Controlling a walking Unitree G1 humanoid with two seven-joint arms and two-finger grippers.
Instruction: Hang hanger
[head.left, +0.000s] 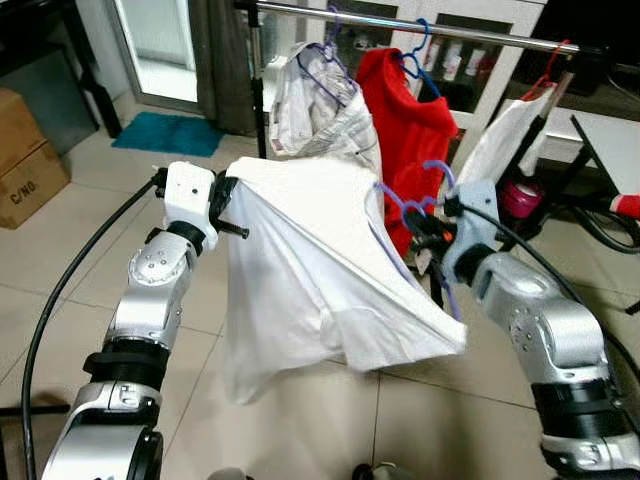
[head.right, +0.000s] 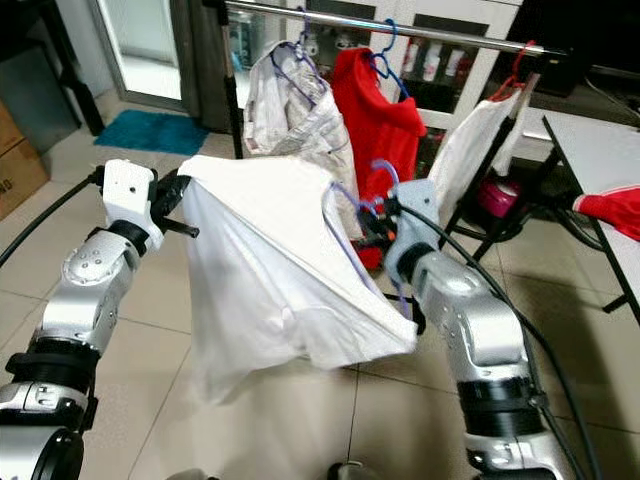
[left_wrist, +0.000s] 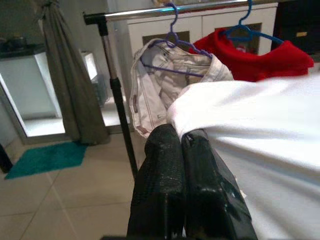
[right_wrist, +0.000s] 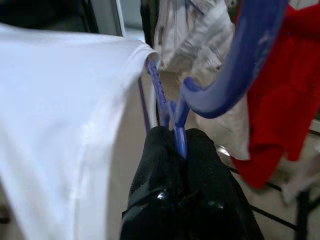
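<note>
A white shirt (head.left: 300, 270) hangs spread on a purple hanger (head.left: 415, 205) between my two arms, below and in front of the metal clothes rail (head.left: 400, 22). My right gripper (head.left: 430, 222) is shut on the hanger's neck, just under its hook (right_wrist: 235, 60). My left gripper (head.left: 225, 200) is shut on the shirt's far shoulder (left_wrist: 200, 107); the hanger's arm runs down the shirt's edge by my right gripper. The hook stays below the rail, not touching it.
On the rail hang a pale patterned garment (head.left: 320, 105) on a purple hanger, a red shirt (head.left: 405, 125) on a blue hanger and a white garment (head.left: 510, 135) on a red hanger. The rail's post (head.left: 258, 80) stands left. A box (head.left: 25, 160) and teal mat (head.left: 170, 132) lie left, a table (head.left: 620, 140) right.
</note>
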